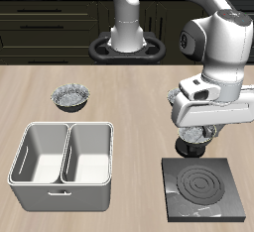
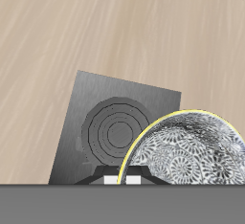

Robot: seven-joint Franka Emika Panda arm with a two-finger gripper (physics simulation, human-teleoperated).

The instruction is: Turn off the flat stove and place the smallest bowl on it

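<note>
Coils of the flat dark-grey square stove plate (image 1: pixel 203 188) read dark, no red showing, so I judge the burner already off; its knob is not clear in either view. Step in hand: carrying the small grey metallic bowl with smooth yellow-edged rim (image 1: pixel 194 135) over to the plate.

Gripper (image 1: pixel 195 129) hangs above the wooden surface (image 1: pixel 129 92), just behind the stove's back edge. Jaws appear closed on the bowl, which sits lifted under the white hand. In the wrist view the patterned bowl (image 2: pixel 187 151) fills the near field, its rim overlapping the edge of the stove's ring pattern (image 2: pixel 117 132).

Other items: a wider crinkled grey bowl (image 1: pixel 72 96) stands well apart farther along the surface; a white double-basin tray (image 1: pixel 62 165) sits near the front edge, clear of the path.

To do this step well, as I judge it: bring the bowl forward until it is centred over the concentric rings, keep it level, descend slowly until the base meets the plate, then release. A thin smooth rim may slip in the grip, so avoid jerks. Releasing too early risks the bowl landing half off the plate's back edge.
</note>
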